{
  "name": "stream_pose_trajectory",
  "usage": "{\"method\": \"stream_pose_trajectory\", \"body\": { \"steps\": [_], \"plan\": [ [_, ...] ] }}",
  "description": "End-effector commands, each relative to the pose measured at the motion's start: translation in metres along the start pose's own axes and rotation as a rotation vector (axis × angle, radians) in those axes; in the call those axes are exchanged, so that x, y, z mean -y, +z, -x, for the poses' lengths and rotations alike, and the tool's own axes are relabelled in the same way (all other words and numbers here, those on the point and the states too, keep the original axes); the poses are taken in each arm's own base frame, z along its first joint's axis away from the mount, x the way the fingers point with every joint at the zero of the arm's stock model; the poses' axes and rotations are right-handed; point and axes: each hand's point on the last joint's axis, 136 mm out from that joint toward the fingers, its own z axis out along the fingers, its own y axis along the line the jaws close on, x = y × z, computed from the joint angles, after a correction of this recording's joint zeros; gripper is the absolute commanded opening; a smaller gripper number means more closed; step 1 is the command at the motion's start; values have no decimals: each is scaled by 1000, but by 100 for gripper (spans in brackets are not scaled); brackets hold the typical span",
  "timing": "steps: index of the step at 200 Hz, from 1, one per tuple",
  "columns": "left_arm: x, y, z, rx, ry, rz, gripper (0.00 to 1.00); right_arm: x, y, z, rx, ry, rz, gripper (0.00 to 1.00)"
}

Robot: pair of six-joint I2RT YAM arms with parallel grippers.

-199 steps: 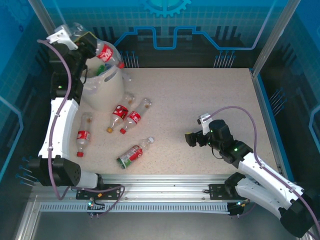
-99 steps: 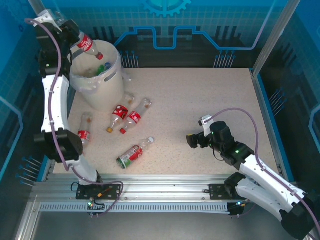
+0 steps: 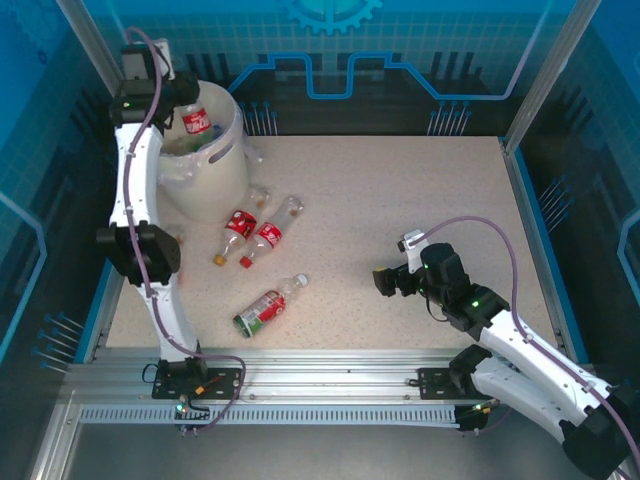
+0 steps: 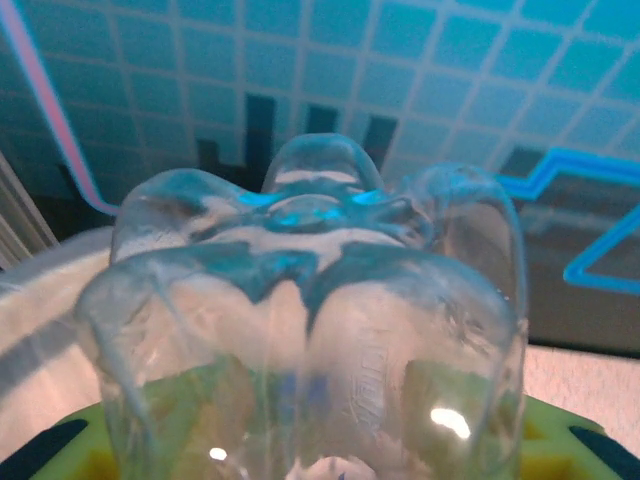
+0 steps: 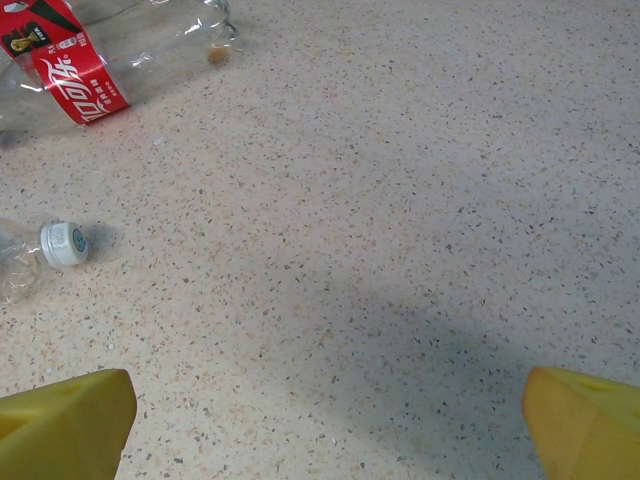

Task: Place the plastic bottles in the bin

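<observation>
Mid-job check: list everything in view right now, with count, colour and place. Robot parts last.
bin: one, cream-white with clear liner, far-left of the table; contents too hidden to count.
held bottle: one, clear with red label, over the bin's opening.
left table bottle: one, clear, red label, lying just in front of the bin.
middle table bottle: one, clear, red label, lying beside it.
white-capped bottle: one, clear, red-and-green label, lying nearer the arm bases.
table: one, speckled beige.
left gripper: jaws shut on the held bottle.
right gripper: jaws open, low over bare table.
</observation>
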Motion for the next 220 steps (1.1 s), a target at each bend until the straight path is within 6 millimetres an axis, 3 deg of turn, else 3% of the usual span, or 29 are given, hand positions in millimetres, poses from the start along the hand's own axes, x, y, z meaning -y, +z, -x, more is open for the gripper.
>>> {"method": "stream_pose_trajectory", "body": {
  "steps": [1, 47, 82, 156, 220],
  "plan": [
    [12, 1, -5, -30, 97, -15, 27, 3, -1, -1, 7, 2, -10, 100],
    [20, 17, -35, -122, 131, -29, 49, 3, 0, -2, 7, 3, -6, 100],
    [21, 22, -47, -160, 139, -35, 64, 3, 0, -2, 8, 4, -6, 100],
    [26, 5, -31, -119, 149, -40, 99, 1, 2, -3, 6, 0, 1, 100],
    [25, -29, -17, -99, 171, -21, 99, 1, 3, 0, 11, -9, 4, 100]
  ]
}}
